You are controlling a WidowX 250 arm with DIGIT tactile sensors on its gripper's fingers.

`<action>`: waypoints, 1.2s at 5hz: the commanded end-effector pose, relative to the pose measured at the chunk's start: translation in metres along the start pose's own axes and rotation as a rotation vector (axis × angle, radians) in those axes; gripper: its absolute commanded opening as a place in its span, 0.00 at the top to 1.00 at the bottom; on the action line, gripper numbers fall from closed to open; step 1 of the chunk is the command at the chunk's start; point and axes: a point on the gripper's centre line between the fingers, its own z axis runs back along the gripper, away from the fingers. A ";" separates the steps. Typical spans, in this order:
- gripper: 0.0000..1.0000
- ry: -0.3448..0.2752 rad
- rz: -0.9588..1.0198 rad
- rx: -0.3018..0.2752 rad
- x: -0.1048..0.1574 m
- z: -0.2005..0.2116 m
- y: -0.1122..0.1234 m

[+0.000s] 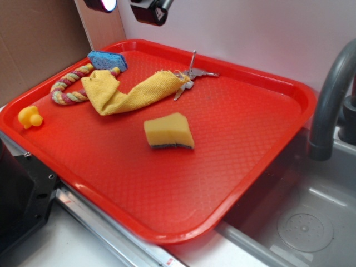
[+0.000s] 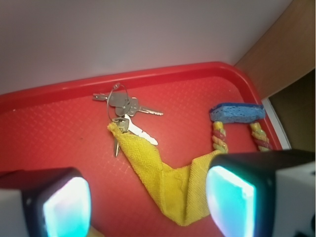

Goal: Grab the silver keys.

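The silver keys [image 1: 190, 77] [image 2: 124, 111] are fanned out on a ring. They are found near the tray's far rim, touching the yellow cloth's tip.

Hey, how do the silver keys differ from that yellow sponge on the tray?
The silver keys are thin, shiny grey metal; the yellow sponge is a thick, matte wedge with a dark base layer. The keys spread about as wide as the sponge. The keys lie near the tray's far rim, touching the yellow cloth; the sponge sits alone mid-tray. Both rest on the red tray, untouched by the hand.
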 end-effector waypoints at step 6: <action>0.00 -0.170 -0.103 -0.070 0.054 -0.116 -0.007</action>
